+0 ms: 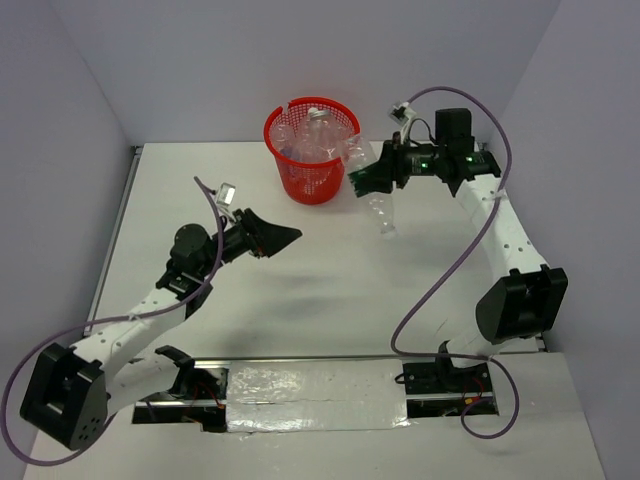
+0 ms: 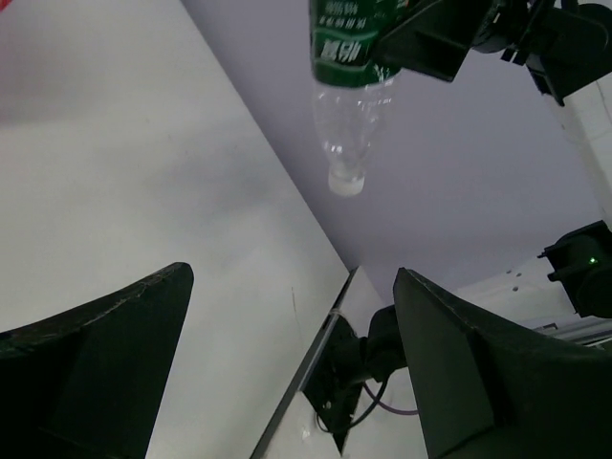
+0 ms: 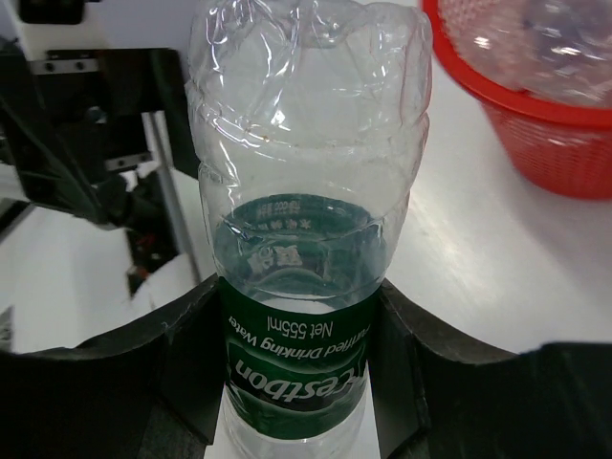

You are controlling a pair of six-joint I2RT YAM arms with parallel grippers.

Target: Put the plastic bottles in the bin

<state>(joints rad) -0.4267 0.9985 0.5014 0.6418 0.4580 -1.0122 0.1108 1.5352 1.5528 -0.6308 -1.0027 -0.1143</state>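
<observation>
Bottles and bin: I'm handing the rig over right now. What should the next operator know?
Right gripper: shut on a green-label bottle, held cap-down beside the bin, not over its rim yet.
Left gripper: open, empty, over the table.
Done: several bottles lie in the bin; no loose bottle shows on the table.
Left: carry the held bottle over the rim and release.

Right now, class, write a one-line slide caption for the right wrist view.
Right gripper clamped on a green-labelled bottle at its label, with the red mesh bin close beside it.
</observation>
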